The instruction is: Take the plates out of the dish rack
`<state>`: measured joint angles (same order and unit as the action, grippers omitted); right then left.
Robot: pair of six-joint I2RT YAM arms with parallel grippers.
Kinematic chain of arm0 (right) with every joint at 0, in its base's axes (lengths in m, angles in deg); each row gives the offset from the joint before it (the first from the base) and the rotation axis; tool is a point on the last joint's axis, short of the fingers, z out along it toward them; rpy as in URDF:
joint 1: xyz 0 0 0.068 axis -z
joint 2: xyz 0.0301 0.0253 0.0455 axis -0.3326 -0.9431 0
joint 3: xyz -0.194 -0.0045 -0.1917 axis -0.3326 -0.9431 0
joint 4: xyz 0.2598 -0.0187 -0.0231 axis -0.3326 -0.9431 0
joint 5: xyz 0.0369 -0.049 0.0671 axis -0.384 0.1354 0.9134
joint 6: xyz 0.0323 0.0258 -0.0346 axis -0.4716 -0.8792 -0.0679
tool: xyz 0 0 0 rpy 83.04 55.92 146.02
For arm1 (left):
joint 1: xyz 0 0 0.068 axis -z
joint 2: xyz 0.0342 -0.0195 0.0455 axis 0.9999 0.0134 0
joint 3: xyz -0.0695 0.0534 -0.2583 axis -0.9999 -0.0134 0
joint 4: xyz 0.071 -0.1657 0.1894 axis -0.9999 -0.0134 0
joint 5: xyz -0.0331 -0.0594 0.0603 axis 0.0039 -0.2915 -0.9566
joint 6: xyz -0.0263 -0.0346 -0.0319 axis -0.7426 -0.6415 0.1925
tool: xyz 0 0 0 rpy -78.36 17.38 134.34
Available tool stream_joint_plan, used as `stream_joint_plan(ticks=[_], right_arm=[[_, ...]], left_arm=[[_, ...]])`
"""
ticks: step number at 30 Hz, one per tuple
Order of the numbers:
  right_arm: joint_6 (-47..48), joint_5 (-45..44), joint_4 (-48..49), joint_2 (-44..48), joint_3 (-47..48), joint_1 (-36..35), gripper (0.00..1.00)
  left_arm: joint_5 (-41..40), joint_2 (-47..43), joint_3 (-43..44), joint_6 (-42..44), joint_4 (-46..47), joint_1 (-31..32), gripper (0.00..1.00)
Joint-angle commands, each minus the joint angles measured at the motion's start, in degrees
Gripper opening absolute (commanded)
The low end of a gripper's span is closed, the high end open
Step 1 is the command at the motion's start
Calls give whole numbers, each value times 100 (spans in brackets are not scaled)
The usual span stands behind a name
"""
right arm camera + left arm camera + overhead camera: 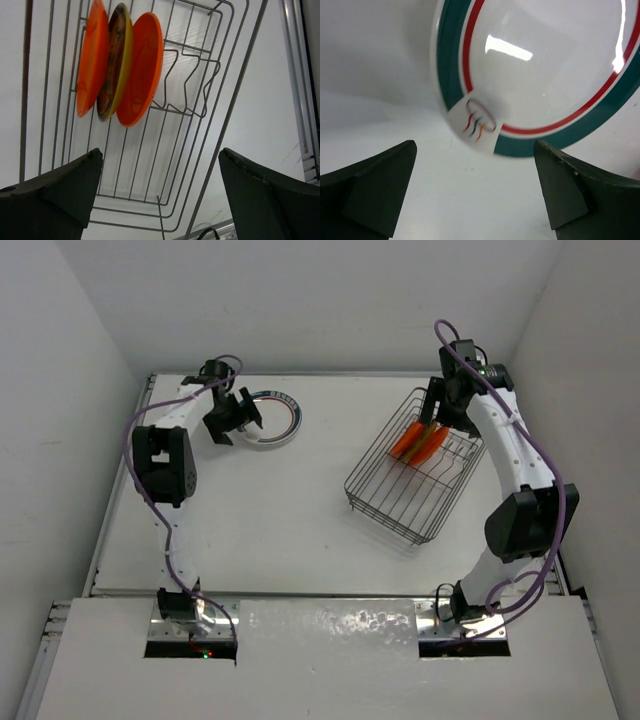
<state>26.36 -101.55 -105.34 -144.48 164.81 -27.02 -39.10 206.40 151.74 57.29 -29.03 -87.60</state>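
A white plate with a green rim band and red ring point(272, 417) lies flat on the table at the back left; it fills the top of the left wrist view point(540, 70). My left gripper point(238, 420) is open and empty just beside it point(475, 200). The dark wire dish rack point(412, 465) sits at the right. Two orange plates point(422, 443) stand upright in its dividers, with a yellow-rimmed dark plate point(114, 62) between them point(139, 70). My right gripper point(440, 405) hovers open and empty above the rack's far end point(160, 195).
The white walls enclose the table on three sides. The rack's near half point(395, 502) holds nothing. A metal rail point(300, 100) runs along the table's right edge beside the rack.
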Motion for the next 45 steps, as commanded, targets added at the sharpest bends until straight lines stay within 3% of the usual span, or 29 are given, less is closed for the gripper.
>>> stream_joint_plan(ticks=[1,4,5,9,12,16,22,29,33,39,45], right_arm=[[-101,-364,191,26,124,118,94],[-188,-136,604,-26,-122,206,81],[-233,-135,684,-53,-183,215,72],[-382,14,1026,-263,-306,223,59],[-488,-12,1194,-412,-465,232,53],[-584,-179,1325,-527,-719,232,51],[-769,-259,1756,-685,-1281,250,40],[-1111,-600,1933,-369,-1415,250,3],[-1235,-934,1415,-317,-862,241,0],[-1331,-1610,370,157,-63,241,0],[-885,-2068,393,1097,229,250,0]], left_arm=[[-1140,-1023,-173,142,-434,74,100],[-1336,-1436,-445,379,-540,74,100],[-1336,-1508,-490,449,-610,74,100],[-1039,-2366,-1068,591,-611,74,100],[-687,-3018,-1439,564,-321,118,100],[-546,-3336,-1457,678,-478,215,100],[-466,-3592,-1721,731,-408,250,100],[-457,-3601,-1695,784,-443,259,100],[-414,-3557,-1555,793,-470,250,100],[436,-3214,-493,732,-391,355,100],[2264,-3284,-535,-57,1399,662,100]])
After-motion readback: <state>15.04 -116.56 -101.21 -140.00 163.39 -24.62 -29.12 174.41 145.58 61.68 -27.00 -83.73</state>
